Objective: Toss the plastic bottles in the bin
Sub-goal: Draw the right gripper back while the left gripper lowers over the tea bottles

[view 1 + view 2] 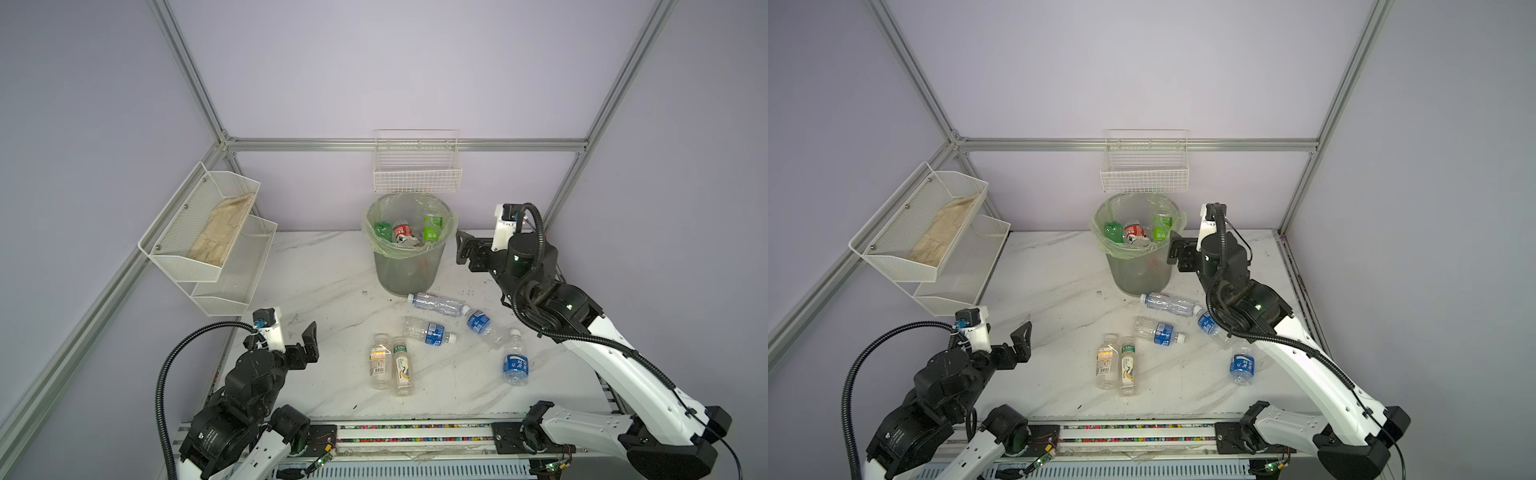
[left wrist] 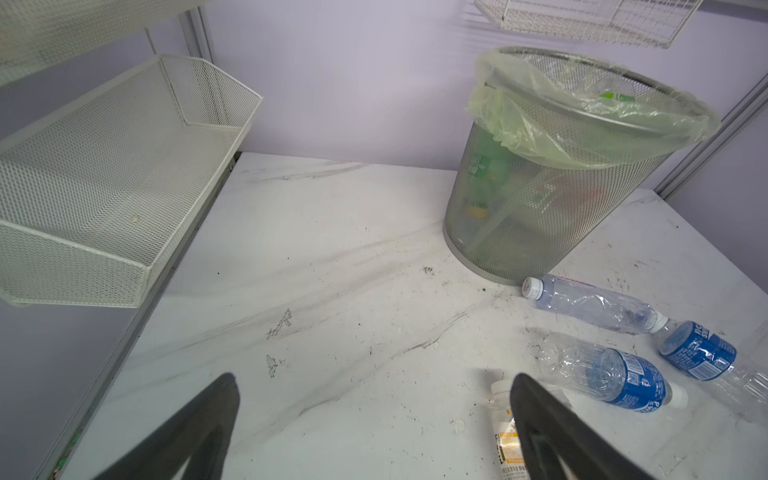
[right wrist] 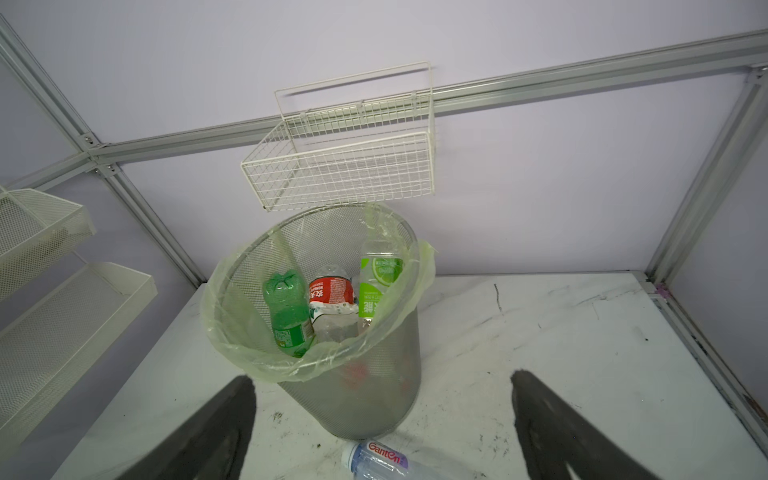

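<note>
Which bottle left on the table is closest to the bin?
The clear, white-capped bottle with red lettering, lying on its side just before the bin; all others lie farther from it.

The bin [image 1: 409, 270] is sitting at the far middle of the table [image 1: 324, 282] with plastic bottles [image 1: 402, 230] resting inside it, six loose bottles [image 1: 434, 333] are lying near and right of it, and the wire basket [image 1: 417, 176] is hanging on the far wall just behind it.

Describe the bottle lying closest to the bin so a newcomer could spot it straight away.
Find the bin at the back of the table. At its foot lies a clear bottle with a white cap. Unlike the bottle next to it, it has no blue label, only red lettering.
</note>
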### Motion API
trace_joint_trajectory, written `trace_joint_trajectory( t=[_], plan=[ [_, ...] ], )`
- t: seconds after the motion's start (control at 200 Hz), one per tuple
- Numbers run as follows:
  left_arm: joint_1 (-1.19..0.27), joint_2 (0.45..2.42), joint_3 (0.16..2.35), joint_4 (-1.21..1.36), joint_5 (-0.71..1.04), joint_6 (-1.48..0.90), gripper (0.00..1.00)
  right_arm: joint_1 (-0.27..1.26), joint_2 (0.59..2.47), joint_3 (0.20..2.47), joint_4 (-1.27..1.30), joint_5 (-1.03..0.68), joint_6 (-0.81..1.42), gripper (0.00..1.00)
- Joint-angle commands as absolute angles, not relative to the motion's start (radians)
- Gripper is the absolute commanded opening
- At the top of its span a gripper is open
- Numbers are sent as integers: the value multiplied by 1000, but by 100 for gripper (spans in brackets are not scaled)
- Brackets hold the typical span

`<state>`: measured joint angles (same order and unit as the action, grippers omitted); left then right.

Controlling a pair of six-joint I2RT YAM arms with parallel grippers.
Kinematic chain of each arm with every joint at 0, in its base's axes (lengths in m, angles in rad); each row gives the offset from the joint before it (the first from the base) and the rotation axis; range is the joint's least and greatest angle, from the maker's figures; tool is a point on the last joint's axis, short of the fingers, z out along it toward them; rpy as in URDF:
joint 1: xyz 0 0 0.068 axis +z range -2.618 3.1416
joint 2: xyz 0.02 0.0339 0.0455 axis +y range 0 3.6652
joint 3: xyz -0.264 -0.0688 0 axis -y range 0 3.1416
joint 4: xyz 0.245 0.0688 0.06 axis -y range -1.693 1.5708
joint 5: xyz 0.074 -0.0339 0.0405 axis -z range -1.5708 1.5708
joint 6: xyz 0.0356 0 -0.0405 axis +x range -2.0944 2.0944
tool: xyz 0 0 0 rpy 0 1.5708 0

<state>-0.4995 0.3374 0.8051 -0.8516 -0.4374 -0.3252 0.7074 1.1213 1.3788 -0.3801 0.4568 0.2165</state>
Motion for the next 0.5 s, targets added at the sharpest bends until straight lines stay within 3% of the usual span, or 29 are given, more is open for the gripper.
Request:
trace_joint_trajectory(
  t=[0.0, 0.32, 0.43, 0.495],
  plan=[
    [-495, 418, 797, -803, -392, -369, 100, 707, 1045, 1334, -478, 542, 250, 97],
    [-520, 618, 739, -614, -177, -570, 100, 706, 969, 1214, -560, 594, 334, 97],
    [-564, 651, 689, -580, -177, -625, 100, 703, 974, 1207, -569, 591, 341, 97],
    [-591, 662, 656, -564, -178, -666, 94, 703, 974, 1207, -570, 586, 339, 97]
  ],
)
